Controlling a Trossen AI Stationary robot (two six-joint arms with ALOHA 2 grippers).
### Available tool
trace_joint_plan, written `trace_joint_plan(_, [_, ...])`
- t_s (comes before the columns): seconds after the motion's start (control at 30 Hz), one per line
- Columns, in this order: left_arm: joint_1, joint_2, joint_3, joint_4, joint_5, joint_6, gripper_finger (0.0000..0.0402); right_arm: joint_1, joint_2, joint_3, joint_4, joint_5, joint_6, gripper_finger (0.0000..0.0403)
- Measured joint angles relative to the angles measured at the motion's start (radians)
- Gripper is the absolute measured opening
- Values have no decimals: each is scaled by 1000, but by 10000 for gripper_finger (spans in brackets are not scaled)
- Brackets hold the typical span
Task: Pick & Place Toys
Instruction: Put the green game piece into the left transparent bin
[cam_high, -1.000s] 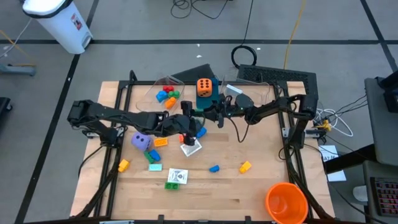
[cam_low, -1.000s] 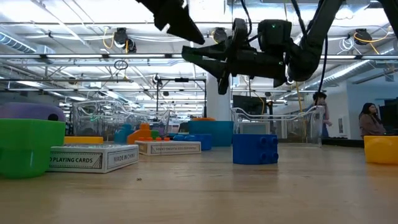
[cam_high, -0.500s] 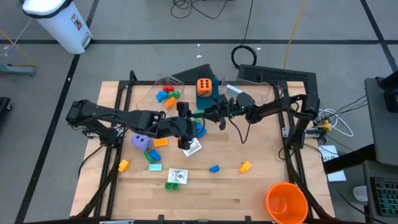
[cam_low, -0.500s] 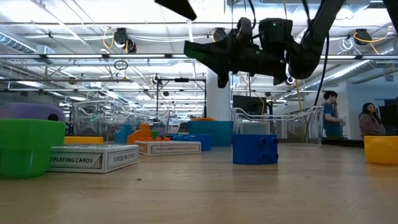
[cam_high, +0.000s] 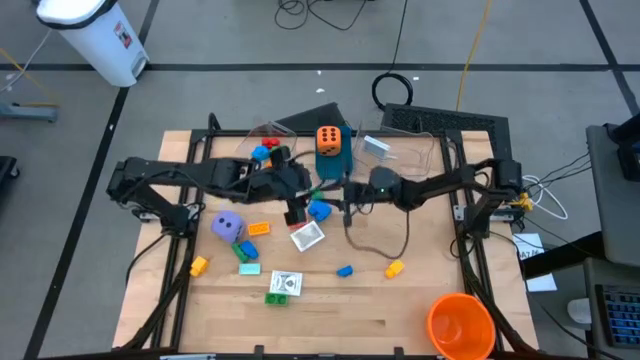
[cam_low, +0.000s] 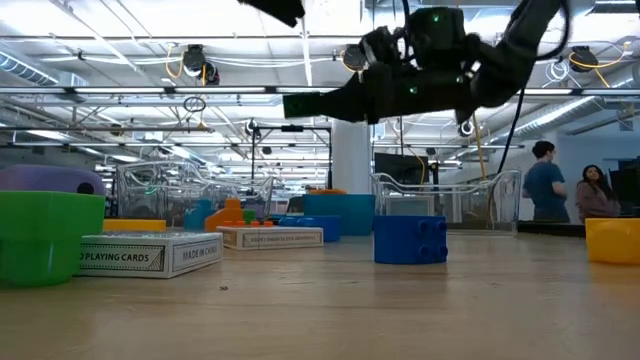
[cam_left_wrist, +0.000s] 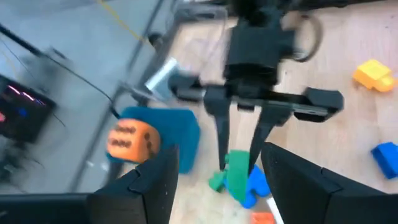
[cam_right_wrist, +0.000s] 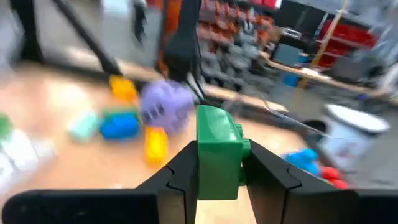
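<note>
The small green plastic building brick is clamped between the two dark fingers of the right gripper, held in the air above the middle of the table. I see it upright in the right wrist view, with roughly its lower half between the pads.

The left gripper hangs just to the left of the right one, above the white picture card. Its jaws stand apart and I see nothing between them.

Risks I judge from this position:

1. Collision. The two grippers are very close over the table centre. Any sideways travel of the right arm toward the left could strike the left fingers and knock the brick loose.
2. Slip. The grip covers only part of the brick. A fast swing could rotate it out of the pads.
3. Missed drop. The clear plastic tub at the far left already holds bricks, and the orange dotted die sits on the blue box just beside it. A release short of the tub wall would send the brick onto the wooden table.
</note>
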Motion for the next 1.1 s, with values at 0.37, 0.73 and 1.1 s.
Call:
trace_joint_plan(0.37, [211, 0, 0, -15, 571, -61, 230, 189, -77, -1, -108, 337, -582, 100])
trace_joint_plan(0.73, [279, 90, 0, -25, 842, -24, 232, 205, -77, -1, -28, 336, -655, 93])
trace_joint_plan(1.1, [317, 173, -1, -72, 928, 30, 213, 243, -76, -1, -22, 357, -709, 93])
